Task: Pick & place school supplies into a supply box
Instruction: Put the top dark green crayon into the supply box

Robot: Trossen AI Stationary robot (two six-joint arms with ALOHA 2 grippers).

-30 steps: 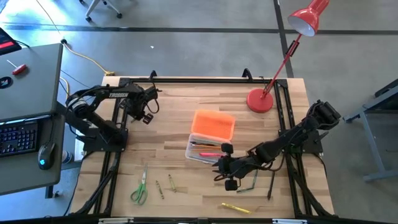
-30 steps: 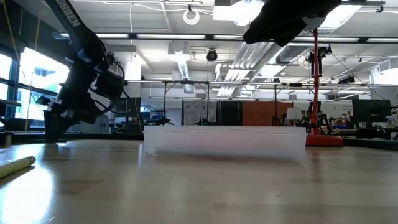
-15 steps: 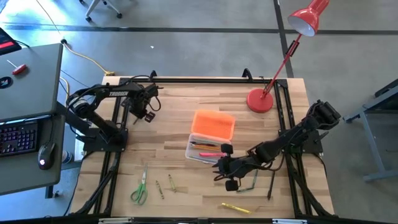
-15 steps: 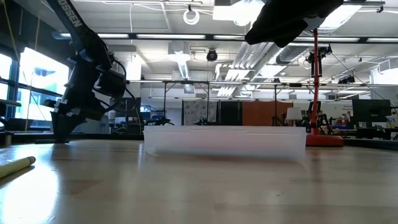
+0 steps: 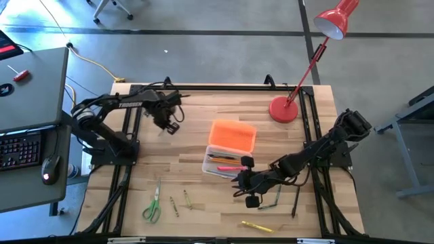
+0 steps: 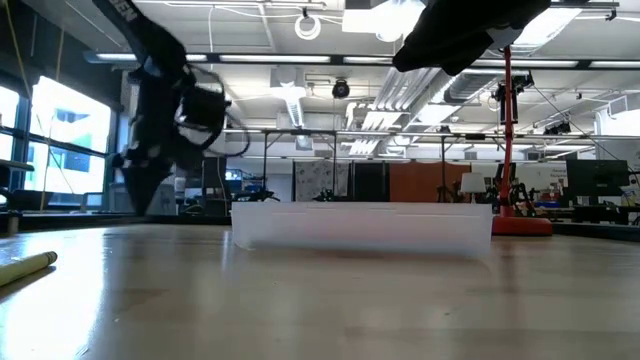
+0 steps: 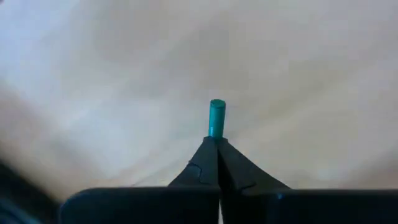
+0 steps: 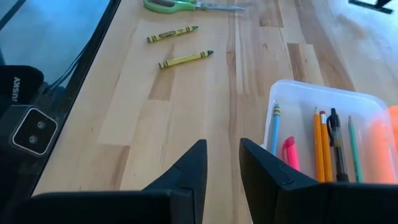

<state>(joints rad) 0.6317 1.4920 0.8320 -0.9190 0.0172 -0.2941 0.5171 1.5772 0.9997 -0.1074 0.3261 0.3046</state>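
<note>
Grey floor [image 5: 224, 17], a side desk [image 5: 30, 88] (keyboard on it), fluorescent ceiling lights [image 6: 270, 58].

The wooden table [image 5: 190, 146] lies bare between the left gripper [image 5: 169, 126] at its far left part and the supply box [image 5: 227, 165]. The orange lid [image 5: 232, 135], red lamp base [image 5: 283, 110] and the right gripper [image 5: 243, 183] crowd the box's other sides.

Dark robot arms: two, left [image 5: 122, 103] and right [image 5: 319, 152]
Clear plastic supply box [image 5: 218, 165]: one
Bright orange lid [image 5: 232, 135]: one
Green-handled scissors [image 5: 152, 203]: one
Red desk lamp [image 5: 308, 61]: one
Loose crayons beside scissors [image 8: 185, 60]: two
</note>
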